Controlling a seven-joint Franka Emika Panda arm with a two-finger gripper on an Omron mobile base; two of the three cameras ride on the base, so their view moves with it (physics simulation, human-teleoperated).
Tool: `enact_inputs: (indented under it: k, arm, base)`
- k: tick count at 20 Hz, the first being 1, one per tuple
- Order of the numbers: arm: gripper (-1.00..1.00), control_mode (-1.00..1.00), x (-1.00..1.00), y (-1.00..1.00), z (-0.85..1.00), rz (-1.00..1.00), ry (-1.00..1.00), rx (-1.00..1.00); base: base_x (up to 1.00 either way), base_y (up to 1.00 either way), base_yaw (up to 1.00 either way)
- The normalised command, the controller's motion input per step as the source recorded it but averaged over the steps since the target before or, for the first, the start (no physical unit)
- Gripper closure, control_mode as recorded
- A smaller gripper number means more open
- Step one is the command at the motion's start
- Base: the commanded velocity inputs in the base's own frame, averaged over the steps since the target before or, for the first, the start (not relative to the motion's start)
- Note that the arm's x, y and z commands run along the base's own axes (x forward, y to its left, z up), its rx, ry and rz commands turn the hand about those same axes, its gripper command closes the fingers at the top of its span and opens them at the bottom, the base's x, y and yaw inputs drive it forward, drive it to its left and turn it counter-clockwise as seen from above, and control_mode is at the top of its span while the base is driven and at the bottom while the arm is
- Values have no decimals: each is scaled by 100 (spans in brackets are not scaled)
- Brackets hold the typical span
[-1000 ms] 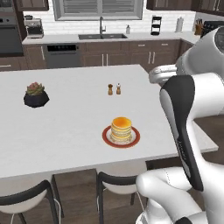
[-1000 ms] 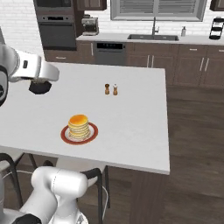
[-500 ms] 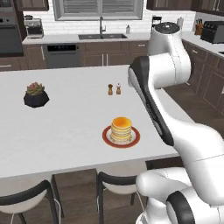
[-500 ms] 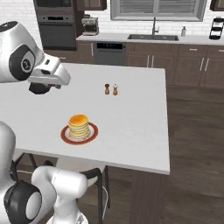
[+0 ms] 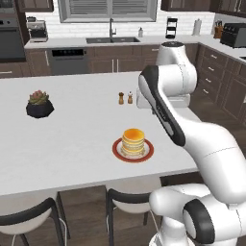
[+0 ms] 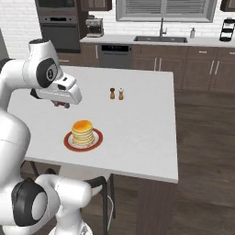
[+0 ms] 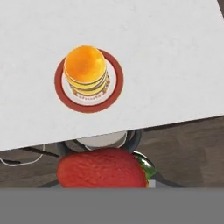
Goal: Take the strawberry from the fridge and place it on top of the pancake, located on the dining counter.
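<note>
Nowhere is any readable writing. At the left of the left base view a potted plant [image 5: 39, 103] sits on the counter [image 5: 72, 144]; the pancake [image 5: 133, 141] lies centre frame, shakers [image 5: 125, 98] behind it. Since half a second ago the arm has swung lower over the counter. In the hand view the strawberry [image 7: 103, 168] fills the bottom centre (fingertips hidden, so I cannot tell the gripper's grip), pancake at upper left.
</note>
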Motion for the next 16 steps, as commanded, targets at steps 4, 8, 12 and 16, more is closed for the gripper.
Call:
enact_inputs:
  k: [4, 8, 12, 16]
  arm:
    - [100, -100, 30, 4, -56, -1, 5, -1]
    - [100, -100, 49, 0, -54, 0, 5, -3]
    - [100, -100, 48, 6, -53, 0, 5, -2]
    - [100, -100, 48, 25, -36, 0, 11, -1]
  base:
    - [0, 0, 0]
    - [0, 0, 0]
    - [0, 0, 0]
    - [0, 0, 0]
